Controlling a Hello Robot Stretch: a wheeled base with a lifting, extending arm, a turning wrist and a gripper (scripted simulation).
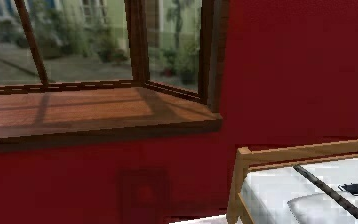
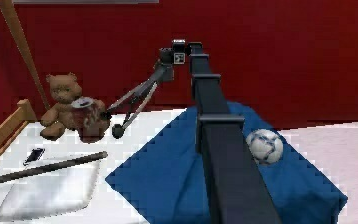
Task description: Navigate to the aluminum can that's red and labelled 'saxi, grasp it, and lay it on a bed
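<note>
Your gripper (image 2: 113,117) reaches just beside the teddy bear (image 2: 58,100), with the red can (image 2: 87,116) at the bear's front. You cannot tell whether the fingers hold it or not. A can set against the bear may tip and roll toward the wooden rail (image 2: 5,128) beside the bear. Open sheet on the bed (image 2: 57,195) lies nearer than the bear.
</note>
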